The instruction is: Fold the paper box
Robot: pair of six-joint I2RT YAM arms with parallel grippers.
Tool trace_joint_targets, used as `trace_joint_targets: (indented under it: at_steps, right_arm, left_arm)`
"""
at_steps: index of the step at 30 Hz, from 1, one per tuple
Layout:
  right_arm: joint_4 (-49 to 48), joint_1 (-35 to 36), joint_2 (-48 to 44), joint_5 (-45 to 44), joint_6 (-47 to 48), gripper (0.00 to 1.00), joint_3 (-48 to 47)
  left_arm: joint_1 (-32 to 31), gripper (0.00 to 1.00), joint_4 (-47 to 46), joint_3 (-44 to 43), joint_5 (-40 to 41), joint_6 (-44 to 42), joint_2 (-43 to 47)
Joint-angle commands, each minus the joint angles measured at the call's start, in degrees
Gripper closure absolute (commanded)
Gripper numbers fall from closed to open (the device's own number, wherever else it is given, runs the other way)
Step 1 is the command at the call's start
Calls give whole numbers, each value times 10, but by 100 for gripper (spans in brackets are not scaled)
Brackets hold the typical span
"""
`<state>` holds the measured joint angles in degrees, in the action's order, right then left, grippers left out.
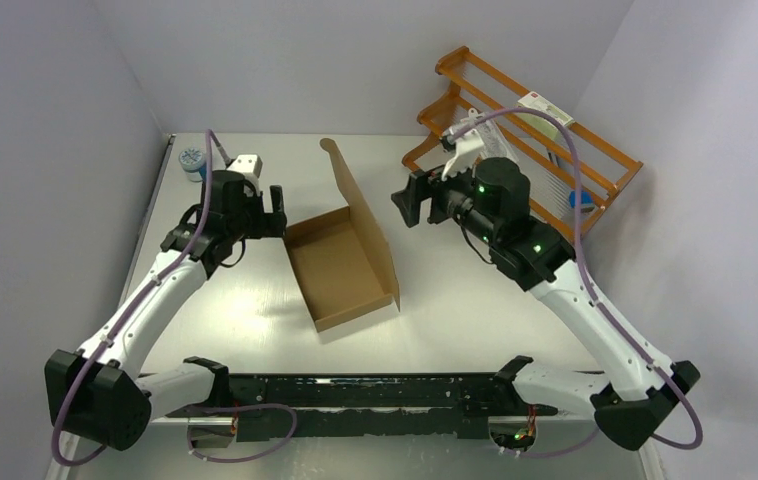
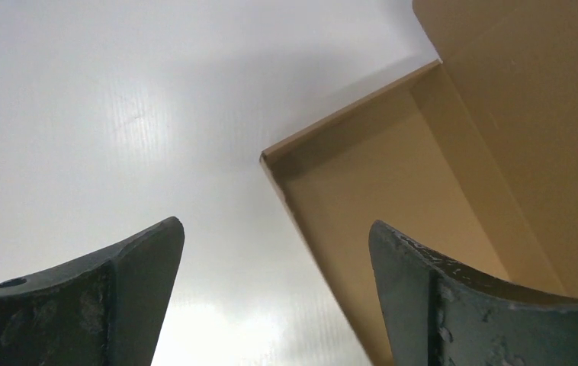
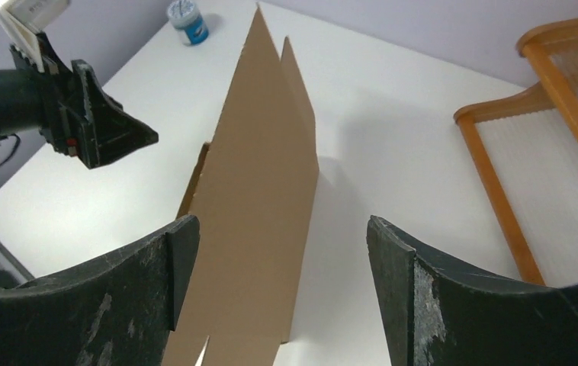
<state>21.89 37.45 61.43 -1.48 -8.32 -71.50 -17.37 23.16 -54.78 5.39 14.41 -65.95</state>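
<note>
The paper box [image 1: 340,265] sits in the middle of the bench [image 1: 475,320]. It is a shallow tray with its walls up, and its long lid panel stands upright along the right side, running toward the far end. Being thin corrugated card, it should be light and stiff across a panel but ready to bend at the creases. It will likely skid on the smooth top if pushed unbraced. The lid's free upper edge looks the best hold. The left pincer [image 1: 278,213] hovers released by the tray's far left corner, apparently touching nothing. The right pincer [image 1: 407,205] hangs released just right of the lid, empty. Farther off stand a blue-lidded jar [image 1: 192,160] and a wooden rack [image 1: 515,120].
</note>
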Motion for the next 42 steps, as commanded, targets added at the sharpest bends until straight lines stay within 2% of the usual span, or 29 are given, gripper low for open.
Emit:
trace_joint_targets:
  at_steps: [1, 5, 8, 11, 15, 21, 24, 29, 31, 37, 42]
  right_arm:
    - [81, 19, 40, 16, 9, 16, -50]
    - [111, 76, 93, -13, 25, 16, -116]
    - [142, 107, 141, -35, 31, 16, -169]
    - [180, 128, 194, -89, 39, 17, -212]
    - [213, 147, 260, -152, 53, 23, -251]
    - [268, 157, 335, -187, 74, 45, -314]
    - [276, 157, 351, -196, 102, 59, -328]
    - [265, 156, 360, -187, 151, 99, -342]
    - [258, 154, 361, -188, 174, 100, -344]
    - [217, 124, 365, -90, 294, 100, -327]
    - [207, 44, 384, 91, 399, 100, -349]
  left_arm:
    - [4, 3, 29, 2, 20, -78, 61]
    - [4, 3, 16, 33, 45, -86, 114]
    - [5, 3, 24, 41, 74, -82, 123]
    - [6, 3, 25, 39, 65, -79, 125]
    - [6, 3, 25, 39, 68, -78, 133]
    - [5, 3, 25, 41, 69, -78, 146]
    - [4, 3, 26, 41, 71, -76, 146]
    - [-3, 3, 26, 40, 65, -79, 144]
    - [-5, 3, 26, 41, 66, -80, 145]
    - [-11, 3, 30, 38, 71, -80, 148]
    - [-17, 2, 30, 38, 72, -82, 150]
